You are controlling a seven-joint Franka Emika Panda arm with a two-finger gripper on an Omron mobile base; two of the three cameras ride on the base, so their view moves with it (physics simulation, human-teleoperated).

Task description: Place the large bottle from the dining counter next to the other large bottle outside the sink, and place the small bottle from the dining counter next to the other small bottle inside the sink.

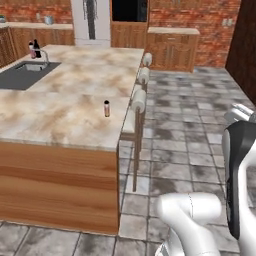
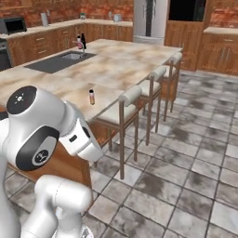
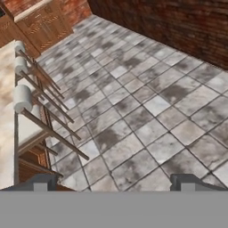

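Observation:
The small bottle (image 1: 106, 108) (image 2: 91, 96), dark-capped with a pink-to-orange body, stands upright alone on the dining counter (image 1: 65, 120) (image 2: 116, 65) near its stool-side edge. By the far end of the sink (image 1: 22, 75) (image 2: 58, 62), the large bottle (image 1: 31, 50) (image 2: 79, 43) stands on the surround right beside the other large bottle (image 1: 37, 47) (image 2: 83, 41), which is all black. The other small bottle is hidden from these angles. My gripper (image 3: 113, 182) is open, with nothing between its fingertips (image 3: 40, 182). It points at the tiled floor beside the stools, away from the counter top.
Three cushioned bar stools (image 1: 139, 100) (image 2: 128, 100) (image 3: 22, 98) line the counter's right side. A curved tap (image 1: 44, 55) rises by the sink. Grey tiled floor (image 3: 142, 116) spreads to the right, bounded by brick walls (image 3: 178, 26) and wooden cabinets (image 1: 172, 47).

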